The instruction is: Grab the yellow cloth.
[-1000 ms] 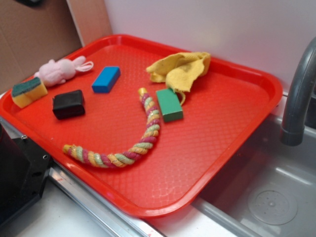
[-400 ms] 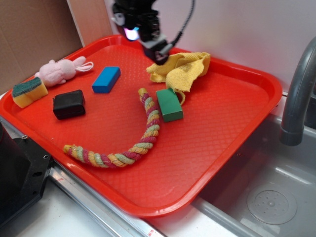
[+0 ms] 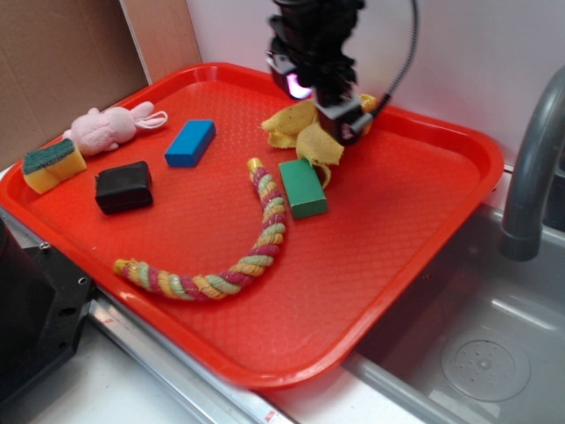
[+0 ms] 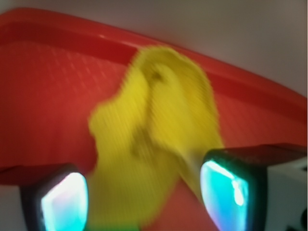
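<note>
The red tray (image 3: 415, 221) carries everything, and over its far side hangs the black gripper (image 3: 346, 119), its two fingers spread wide apart in the wrist view with the yellow cloth (image 4: 154, 139) lying between them, not pinched. The yellow cloth is crumpled near the far rim of the tray, just behind the green block (image 3: 303, 187), beside which the braided rope (image 3: 256, 243) curves toward the front.

Black blocky arm (image 3: 311, 40) — thin black cable, small magenta light — black hand (image 3: 346, 119) with glossy teal-lit fingers (image 4: 65, 202).
</note>
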You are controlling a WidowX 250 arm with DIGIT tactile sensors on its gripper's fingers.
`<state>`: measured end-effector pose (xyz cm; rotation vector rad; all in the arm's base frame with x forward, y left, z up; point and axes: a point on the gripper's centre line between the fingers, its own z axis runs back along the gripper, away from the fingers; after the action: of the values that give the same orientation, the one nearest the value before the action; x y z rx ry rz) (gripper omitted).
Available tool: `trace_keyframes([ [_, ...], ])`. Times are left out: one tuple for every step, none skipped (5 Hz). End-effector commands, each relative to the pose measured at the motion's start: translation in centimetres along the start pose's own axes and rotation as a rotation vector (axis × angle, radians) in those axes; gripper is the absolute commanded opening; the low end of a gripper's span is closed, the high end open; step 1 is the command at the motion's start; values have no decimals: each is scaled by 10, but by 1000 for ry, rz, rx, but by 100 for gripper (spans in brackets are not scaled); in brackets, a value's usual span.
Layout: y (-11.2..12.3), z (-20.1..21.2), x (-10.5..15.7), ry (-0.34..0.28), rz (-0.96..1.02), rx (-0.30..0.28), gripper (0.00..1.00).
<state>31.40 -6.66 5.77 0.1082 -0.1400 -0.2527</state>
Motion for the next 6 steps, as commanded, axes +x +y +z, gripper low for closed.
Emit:
trace_keyframes([
  [11,-26,33,3,-15,-65,100],
  [22,-31,31,4,9,-40,62],
  [38,-26,16,29,69,3,0],
  [61,-1,-13,84,185,15,0],
  [93,14,-60,140,353,40,0],
  [103,49,-87,118,448,13,0],
])
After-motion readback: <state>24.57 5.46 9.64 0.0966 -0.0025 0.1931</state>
